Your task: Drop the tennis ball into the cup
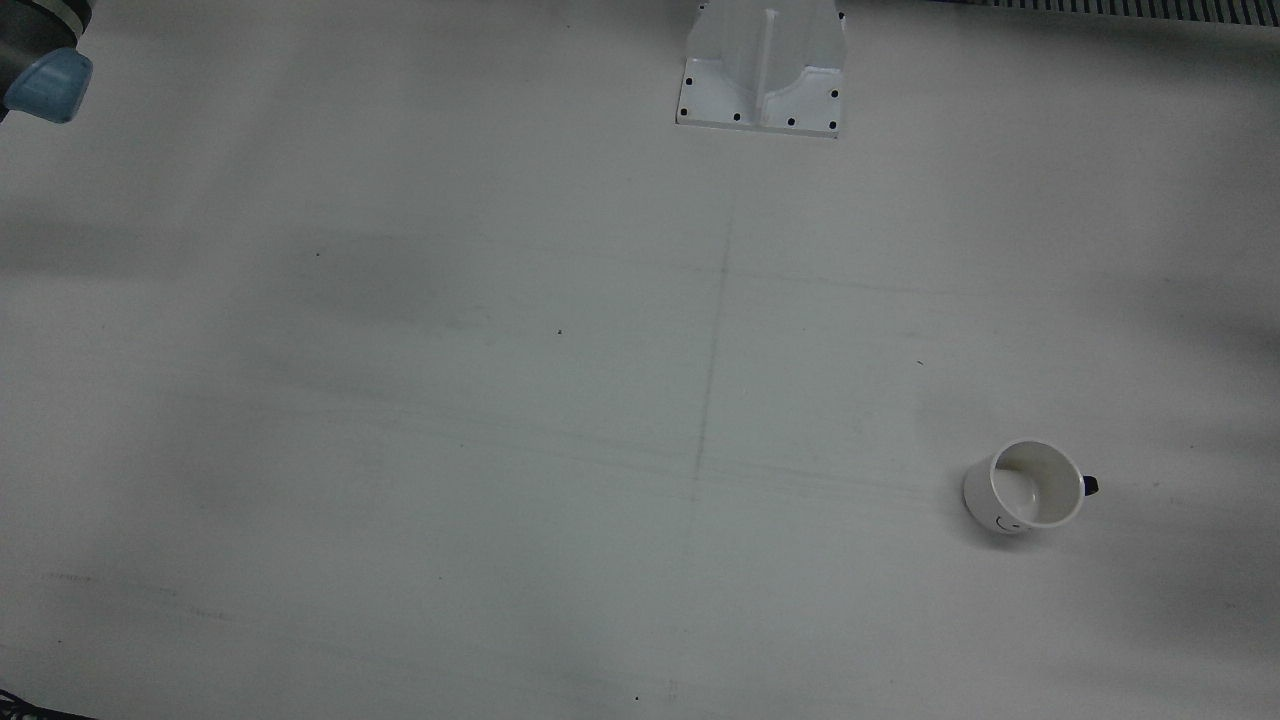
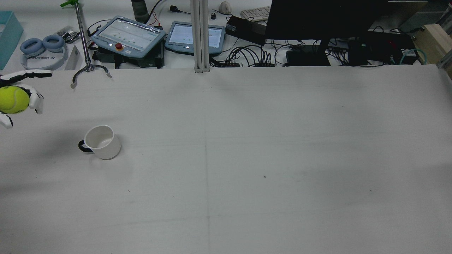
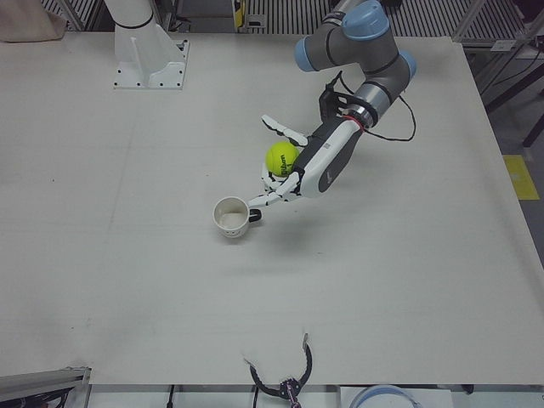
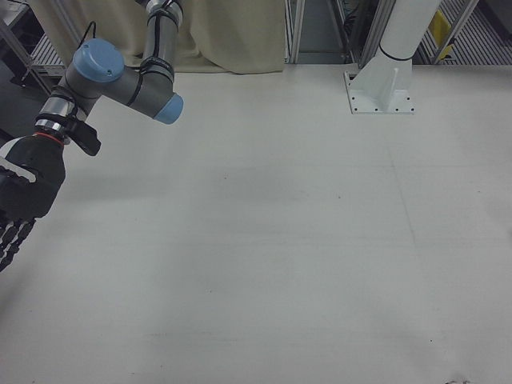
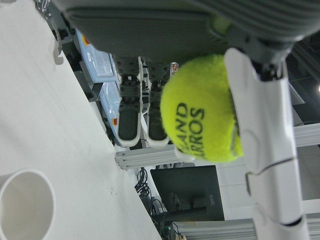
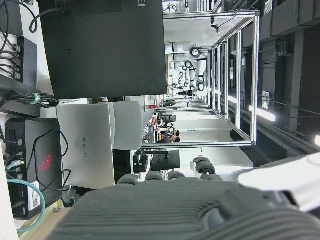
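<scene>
My left hand is shut on a yellow-green tennis ball and holds it above the table. The ball also shows at the left edge of the rear view and close up in the left hand view. A white cup with a dark handle stands upright and empty on the table, just beside and below the hand's fingertips. The cup also shows in the rear view, the front view and the left hand view. My right hand is open and empty at the table's far side.
A white arm pedestal is bolted at the robot's edge of the table. A metal grabber tool lies at the operators' edge. Tablets, headphones and cables sit beyond that edge.
</scene>
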Robot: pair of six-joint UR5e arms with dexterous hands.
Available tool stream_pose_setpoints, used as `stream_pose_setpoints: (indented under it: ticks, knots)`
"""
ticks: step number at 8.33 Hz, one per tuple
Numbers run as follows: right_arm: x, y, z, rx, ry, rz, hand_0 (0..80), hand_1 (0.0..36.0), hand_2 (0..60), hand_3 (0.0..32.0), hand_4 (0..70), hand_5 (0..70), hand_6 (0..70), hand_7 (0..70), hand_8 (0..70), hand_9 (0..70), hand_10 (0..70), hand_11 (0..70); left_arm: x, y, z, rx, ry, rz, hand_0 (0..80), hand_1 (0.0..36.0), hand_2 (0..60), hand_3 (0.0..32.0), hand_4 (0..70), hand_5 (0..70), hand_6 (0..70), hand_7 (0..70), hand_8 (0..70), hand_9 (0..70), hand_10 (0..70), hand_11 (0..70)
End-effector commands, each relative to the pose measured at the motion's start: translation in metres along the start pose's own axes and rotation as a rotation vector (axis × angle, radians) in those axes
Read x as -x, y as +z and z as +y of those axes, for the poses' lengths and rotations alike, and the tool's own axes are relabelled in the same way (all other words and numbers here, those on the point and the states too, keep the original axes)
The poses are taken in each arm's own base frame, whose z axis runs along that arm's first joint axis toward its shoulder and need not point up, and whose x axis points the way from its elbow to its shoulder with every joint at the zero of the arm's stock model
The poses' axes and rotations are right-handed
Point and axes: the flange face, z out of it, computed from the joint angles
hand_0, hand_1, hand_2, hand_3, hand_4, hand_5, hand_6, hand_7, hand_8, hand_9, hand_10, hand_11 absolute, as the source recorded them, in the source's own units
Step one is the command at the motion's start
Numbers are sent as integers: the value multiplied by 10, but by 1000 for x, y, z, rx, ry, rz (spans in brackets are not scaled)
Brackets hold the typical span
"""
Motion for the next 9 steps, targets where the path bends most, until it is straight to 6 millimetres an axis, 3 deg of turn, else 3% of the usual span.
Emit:
stream_pose_setpoints:
  ticks: [1,2,3,4,5,6,7,8,9]
  knots:
    - [-1,0,0,0,0,1,0,0,0,0,0,0,0,0,0,0,0,0,68,62,14,33,-8,-108,570,142,0,0,159,211,700,700,440,542,330,483]
    - [0,0,0,0,0,0,0,0,0,0,0,0,0,0,0,0,0,0,73,87,13,36,-11,-113,570,144,0,0,169,192,638,700,430,554,332,485]
    - [-1,0,1,1,0,1,0,0,0,0,0,0,0,0,0,0,0,0,78,96,18,40,-13,-124,569,142,0,0,171,199,674,700,435,552,328,481]
    - [0,0,0,0,0,0,0,0,0,0,0,0,0,0,0,0,0,0,88,96,16,32,-18,-142,570,140,0,0,171,210,700,700,441,546,323,474]
    - [0,0,0,0,0,0,0,0,0,0,0,0,0,0,0,0,0,0,96,95,0,24,-29,-154,574,143,0,0,165,214,700,700,441,539,317,467]
    - [0,0,0,0,0,0,0,0,0,0,0,0,0,0,0,0,0,0,99,95,-5,18,-30,-163,572,149,0,0,165,196,665,700,417,520,300,445]
    - [0,0,0,0,0,0,0,0,0,0,0,0,0,0,0,0,0,0,101,95,-7,16,-30,-167,540,149,22,0,138,164,560,426,285,319,166,257]
    - [0,0,0,0,0,0,0,0,0,0,0,0,0,0,0,0,0,0,101,101,-2,22,-32,-168,485,134,73,0,96,89,253,125,94,79,37,67]
    - [-1,0,1,1,0,1,0,0,0,0,0,0,0,0,0,0,0,0,100,104,2,27,-35,-168,463,116,96,0,79,68,191,60,54,30,7,20]
